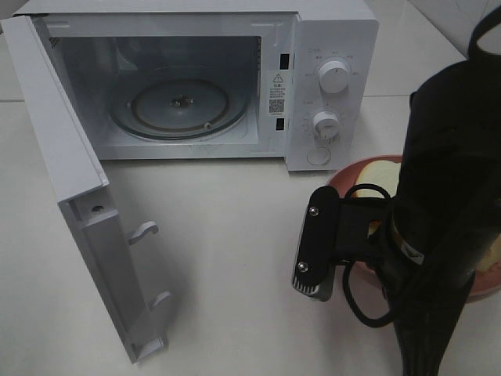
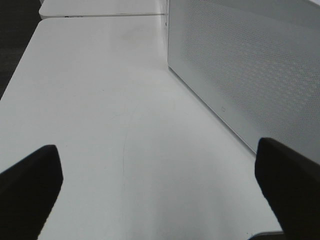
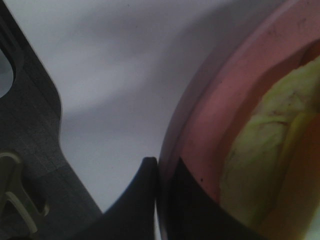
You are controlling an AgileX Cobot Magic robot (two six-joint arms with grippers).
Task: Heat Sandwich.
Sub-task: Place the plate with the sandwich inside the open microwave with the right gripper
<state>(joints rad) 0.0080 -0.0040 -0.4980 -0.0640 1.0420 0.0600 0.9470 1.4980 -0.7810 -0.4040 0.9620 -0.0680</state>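
Pinched shut with the right gripper (image 3: 162,167) on the rim of the pink plate (image 3: 225,100): one finger (image 3: 142,200) outside the rim, over the white table (image 3: 125,75), the other inside, against the plate's sloping wall. Just past the inner finger, lying on the plate and apart from both fingertips, the sandwich (image 3: 265,150), pale yellow-green with an orange-tan edge. From the high camera, seen only in part behind the black right arm, on that same plate, near the microwave (image 1: 337,31) and its knobs (image 1: 335,77). Farther out beyond that hand, the door (image 1: 70,157) swung wide open and the glass turntable (image 1: 180,106) inside. Spread wide at the left gripper (image 2: 157,150): both fingers far apart, only table top between them, low over the surface, with a white dotted panel (image 2: 240,65) close along one finger's side.
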